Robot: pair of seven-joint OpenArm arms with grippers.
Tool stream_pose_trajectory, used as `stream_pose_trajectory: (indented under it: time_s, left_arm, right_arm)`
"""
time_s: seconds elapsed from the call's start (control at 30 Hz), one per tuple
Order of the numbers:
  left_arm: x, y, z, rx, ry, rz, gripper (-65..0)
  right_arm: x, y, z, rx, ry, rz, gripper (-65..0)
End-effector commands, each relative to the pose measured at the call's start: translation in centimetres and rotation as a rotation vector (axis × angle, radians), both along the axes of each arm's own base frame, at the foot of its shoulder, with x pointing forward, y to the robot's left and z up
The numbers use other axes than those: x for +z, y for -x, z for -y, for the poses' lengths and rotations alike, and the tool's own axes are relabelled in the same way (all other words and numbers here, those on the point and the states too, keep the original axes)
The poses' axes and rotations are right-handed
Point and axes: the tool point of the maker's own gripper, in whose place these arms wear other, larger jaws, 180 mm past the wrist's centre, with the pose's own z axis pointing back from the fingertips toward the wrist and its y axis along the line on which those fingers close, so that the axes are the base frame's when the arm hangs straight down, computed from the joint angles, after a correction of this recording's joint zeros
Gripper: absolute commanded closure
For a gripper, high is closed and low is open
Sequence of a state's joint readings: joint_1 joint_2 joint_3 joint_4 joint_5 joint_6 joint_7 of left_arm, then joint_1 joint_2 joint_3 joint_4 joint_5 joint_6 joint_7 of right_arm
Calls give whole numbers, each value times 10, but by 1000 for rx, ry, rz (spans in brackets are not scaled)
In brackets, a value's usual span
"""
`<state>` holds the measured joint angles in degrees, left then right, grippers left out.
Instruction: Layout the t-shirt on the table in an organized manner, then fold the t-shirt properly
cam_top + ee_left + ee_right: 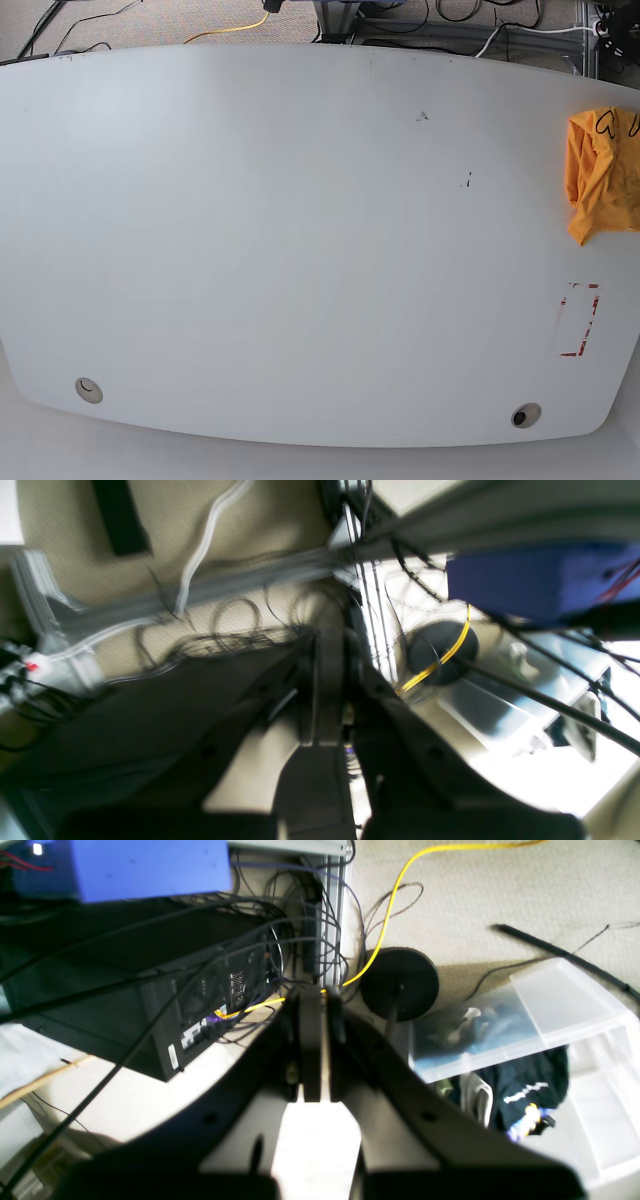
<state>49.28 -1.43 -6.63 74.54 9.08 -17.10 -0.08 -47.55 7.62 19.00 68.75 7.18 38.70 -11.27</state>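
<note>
1. The t-shirt (600, 175) is seen bunched up at the far right edge of the table (300, 240) in the base view, partly cut off by the picture's edge.
2. A small black drawing is seen at the top of the orange-yellow cloth.
3. A red tape rectangle (578, 320) is seen on the table, nearer than the shirt and apart from it.
4. Two round holes are set near the front edge: a left grommet (88, 390) and a right grommet (525, 415).
5. No arm is seen in the base view.
6. The left gripper (327, 690) is seen closed in its wrist view, with the two sides pressed together and nothing held. The picture is blurred.
7. The right gripper (315, 1040) is seen closed too, with nothing held.
8. Under the right gripper, a black computer case (150, 1005), a yellow cable (395, 895), a round black base (400, 982) and a clear plastic bin (550, 1010) are seen on the carpet.
</note>
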Motion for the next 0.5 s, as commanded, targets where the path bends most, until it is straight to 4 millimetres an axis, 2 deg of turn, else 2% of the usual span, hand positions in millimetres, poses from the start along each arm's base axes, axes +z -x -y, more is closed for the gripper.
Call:
stream_pose_trajectory:
  time_s: [0.0, 0.13, 0.2, 0.27, 0.47]
  left_arm:
    - [-13, 6, 2, 15, 14, -27, 0]
    - [-34, -2, -5, 24, 9, -54, 0]
    - [-45, 3, -4, 35, 13, -87, 0]
    - [-52, 5, -6, 48, 3, -107, 0]
    - [-75, -5, -17, 89, -58, -139, 0]
  right_arm:
    - [-5, 6, -3, -12, -23, -6, -10]
    - [-15, -1, -2, 6, -28, -13, -10]
    - [-21, -6, -4, 9, -37, -16, -11]
    - [-26, -7, -3, 1, -37, -27, -11]
    - [-47, -23, -3, -23, -45, -48, -13]
